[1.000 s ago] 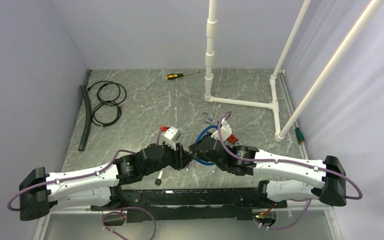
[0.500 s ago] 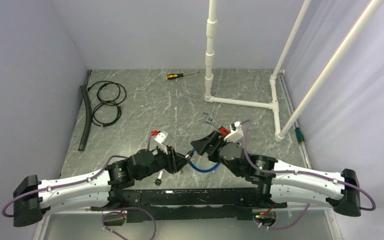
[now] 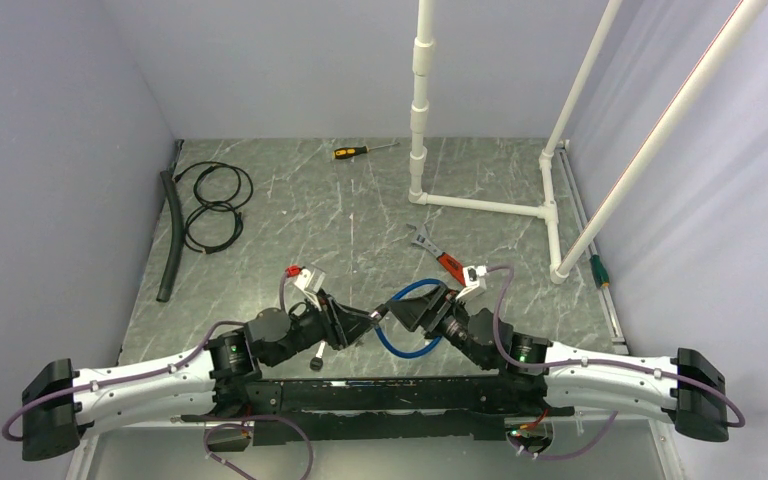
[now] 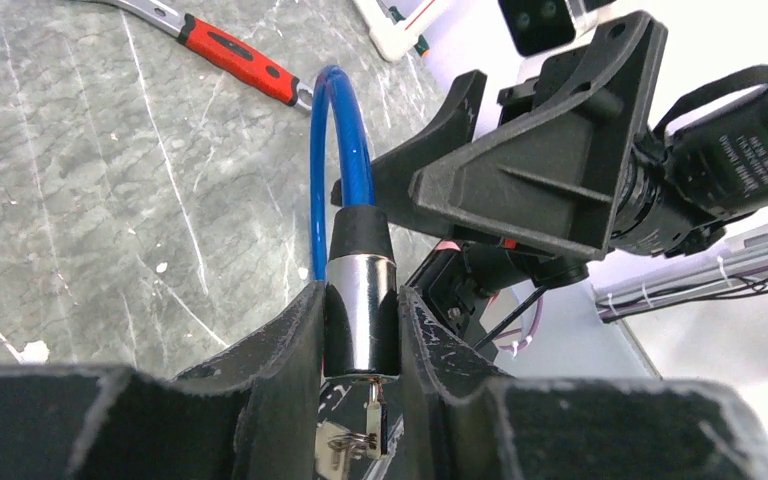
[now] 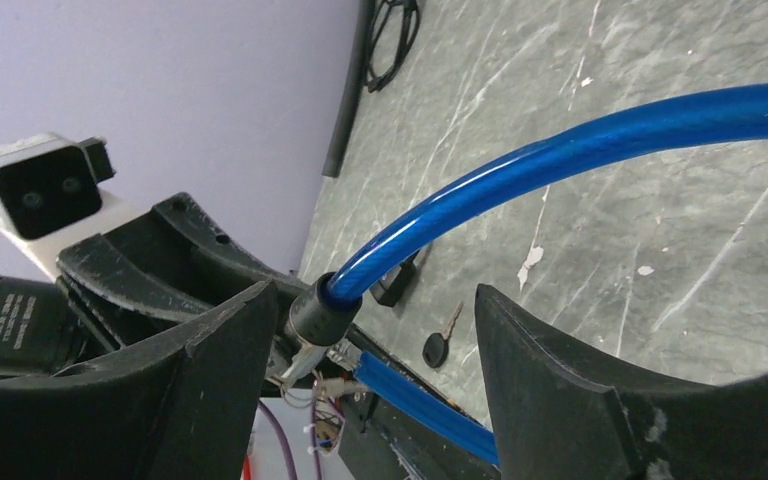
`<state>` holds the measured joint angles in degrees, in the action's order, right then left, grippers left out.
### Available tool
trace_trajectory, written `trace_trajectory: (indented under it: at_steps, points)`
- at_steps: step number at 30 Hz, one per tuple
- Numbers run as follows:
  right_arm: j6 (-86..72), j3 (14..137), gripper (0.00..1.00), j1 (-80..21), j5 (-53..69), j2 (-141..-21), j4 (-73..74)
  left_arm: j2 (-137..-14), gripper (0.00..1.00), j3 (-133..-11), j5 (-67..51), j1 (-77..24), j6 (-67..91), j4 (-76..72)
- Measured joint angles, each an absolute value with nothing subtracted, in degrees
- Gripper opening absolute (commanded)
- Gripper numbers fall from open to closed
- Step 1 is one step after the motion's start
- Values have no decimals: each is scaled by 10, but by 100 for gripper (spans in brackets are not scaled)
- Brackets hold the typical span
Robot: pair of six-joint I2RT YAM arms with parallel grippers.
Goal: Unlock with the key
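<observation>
My left gripper [image 4: 360, 300] is shut on the chrome lock cylinder [image 4: 360, 325] of a blue cable lock [image 3: 401, 350]. A small key [image 4: 375, 425] with a ring sticks out of the cylinder's lower end. The blue cable [image 4: 345, 150] rises from the cylinder's black collar and loops away. My right gripper [image 5: 370, 300] is open, its fingers either side of the cable [image 5: 580, 145] near the collar [image 5: 312, 312], touching nothing. In the top view the two grippers, left [image 3: 370, 322] and right [image 3: 407, 306], face each other. A second, black-headed key [image 5: 438, 348] lies on the table.
A red-handled wrench [image 3: 438, 256] lies just beyond the right gripper. A white pipe frame [image 3: 485, 206] stands at the back right. Coiled black cables [image 3: 215, 205] and a black hose [image 3: 168, 235] lie far left, and a screwdriver [image 3: 360, 151] at the back.
My right gripper has opened. Both wrists have drawn in toward the near edge, and the left still holds the cylinder.
</observation>
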<state>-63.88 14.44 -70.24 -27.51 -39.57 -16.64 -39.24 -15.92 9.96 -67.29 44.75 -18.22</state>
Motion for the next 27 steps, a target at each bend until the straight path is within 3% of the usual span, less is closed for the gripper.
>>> trace_trajectory:
  at_steps: [14,27]
  points:
    - [-625,85,52,-702,-243,-460,-393,-407,0,-127,124,-671,488,-244]
    - [-632,85,51,-702,-223,-534,-453,-383,0,-92,148,-671,508,-265]
